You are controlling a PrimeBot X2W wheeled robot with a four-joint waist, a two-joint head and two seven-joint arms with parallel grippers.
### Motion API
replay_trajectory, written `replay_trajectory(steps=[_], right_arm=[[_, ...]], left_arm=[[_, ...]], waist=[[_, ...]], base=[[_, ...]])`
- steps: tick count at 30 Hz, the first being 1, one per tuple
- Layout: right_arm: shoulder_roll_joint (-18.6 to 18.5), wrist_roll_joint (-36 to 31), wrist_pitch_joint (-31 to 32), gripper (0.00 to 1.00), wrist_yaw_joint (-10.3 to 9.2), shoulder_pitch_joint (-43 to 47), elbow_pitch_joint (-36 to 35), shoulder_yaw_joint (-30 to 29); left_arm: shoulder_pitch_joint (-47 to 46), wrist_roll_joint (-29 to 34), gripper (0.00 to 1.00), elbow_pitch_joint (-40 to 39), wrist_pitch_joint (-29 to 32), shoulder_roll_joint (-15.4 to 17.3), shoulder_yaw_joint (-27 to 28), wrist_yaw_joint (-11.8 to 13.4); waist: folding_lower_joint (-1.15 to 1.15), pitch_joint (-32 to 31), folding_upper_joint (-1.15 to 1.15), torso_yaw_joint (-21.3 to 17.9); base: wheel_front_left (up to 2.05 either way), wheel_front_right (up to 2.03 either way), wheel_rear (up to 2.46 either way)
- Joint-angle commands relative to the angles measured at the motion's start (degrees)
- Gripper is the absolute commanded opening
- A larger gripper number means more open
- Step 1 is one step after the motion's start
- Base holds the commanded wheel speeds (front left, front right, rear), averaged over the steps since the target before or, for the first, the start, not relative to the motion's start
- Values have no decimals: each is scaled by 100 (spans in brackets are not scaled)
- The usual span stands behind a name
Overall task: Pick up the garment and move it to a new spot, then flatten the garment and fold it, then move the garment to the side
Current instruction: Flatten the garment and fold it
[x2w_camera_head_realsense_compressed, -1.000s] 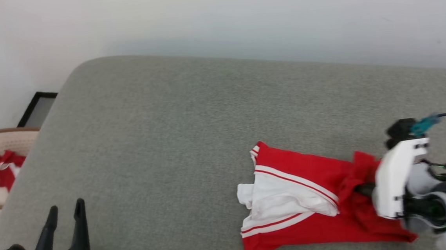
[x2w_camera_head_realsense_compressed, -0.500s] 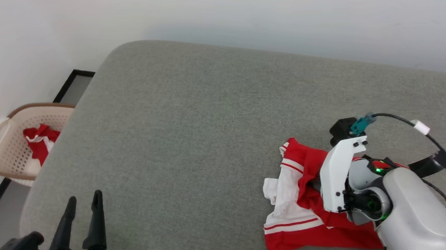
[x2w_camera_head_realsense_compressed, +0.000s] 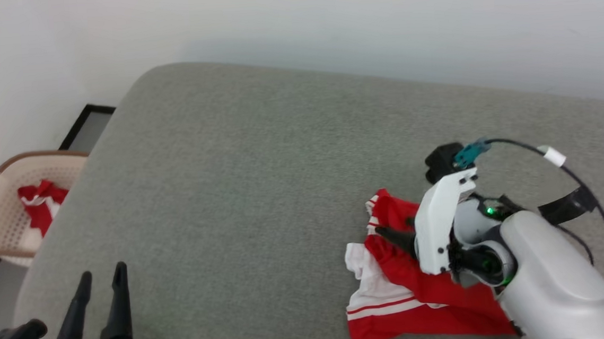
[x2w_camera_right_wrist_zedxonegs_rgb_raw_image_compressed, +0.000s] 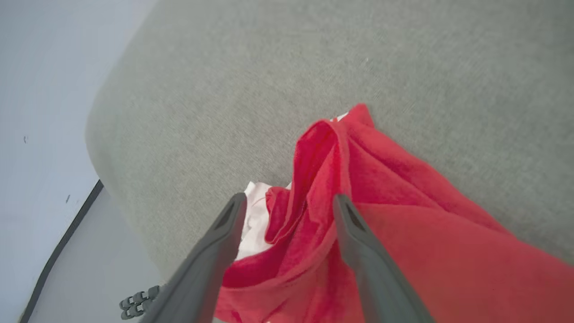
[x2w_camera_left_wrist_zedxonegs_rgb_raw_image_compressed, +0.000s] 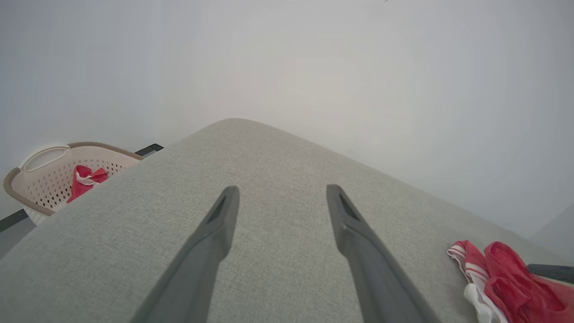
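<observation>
The garment, a red jersey shirt with white sleeve ends and striped trim, lay crumpled on the grey upholstered cushion, at about 4 o'clock in the head view and close to the cushion's near edge. The right gripper was down on it with its two dark fingers spread wide. They straddled a raised red fold that stood up between them, and neither finger was pressing it, so nothing was held any longer. The left gripper sat at 7 o'clock, well apart from the shirt, with its fingers equally wide and bare cushion between them. Off the cushion at 9 o'clock stood a beige perforated laundry basket holding a small red-and-white cloth bundle, which is no part of this job. The step in hand looked to be the release after a fold, with the right gripper just opened. The next move would call for lifting the right gripper clear of the shirt and moving it away. The shirt could then stay where it was, with its folding still to be finished.
</observation>
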Motion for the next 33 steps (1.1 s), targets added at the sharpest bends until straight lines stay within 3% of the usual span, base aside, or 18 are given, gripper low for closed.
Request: replay_trajectory(steps=[1, 9, 18, 26, 33], right_arm=[[-82, 64, -68, 100, -8, -10, -71, 21], [-928, 245, -1214, 100, -7, 363, -1016, 257], [-1760, 136, -2857, 100, -7, 1054, -1471, 199], [-2055, -88, -4238, 100, -8, 1645, -1430, -272], [-2038, -131, -4760, 100, -7, 2101, -1287, -776]], left_arm=[[66, 3, 100, -18, -18, 29, 26, -18], [220, 61, 100, -62, -31, 95, 137, -20], [466, 180, 100, -78, -32, 224, 254, -21], [610, 214, 100, -67, -33, 251, 468, -21], [718, 325, 100, -57, -34, 234, 645, -22]], waist=[[0, -63, 0, -133], [0, -208, 0, -539], [0, -421, 0, -995], [0, -516, 0, -1276], [0, -560, 0, -1430]], base=[[0, 0, 0], [0, 0, 0], [0, 0, 0], [0, 0, 0], [0, 0, 0]])
